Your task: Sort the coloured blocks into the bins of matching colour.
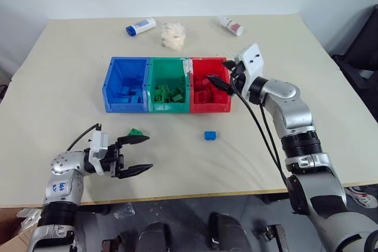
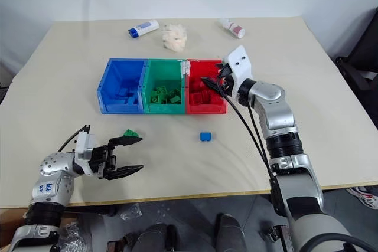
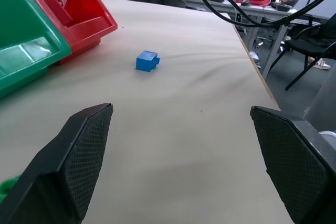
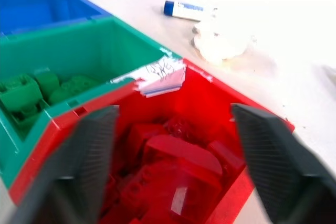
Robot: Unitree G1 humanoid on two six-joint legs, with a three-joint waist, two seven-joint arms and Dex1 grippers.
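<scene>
Red bin (image 4: 220,103): blocks visible from right wrist | right hand (image 1: 220,72) apart | left hand (image 1: 137,154) apart, empty

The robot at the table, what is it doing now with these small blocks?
It is sorting blocks by colour into three joined bins. Its right tool is open over the red bin, which holds red blocks. Its left tool is open and low over the table, near a loose green block. A blue block also lies on the table in front of the bins, not yet sorted.
</scene>
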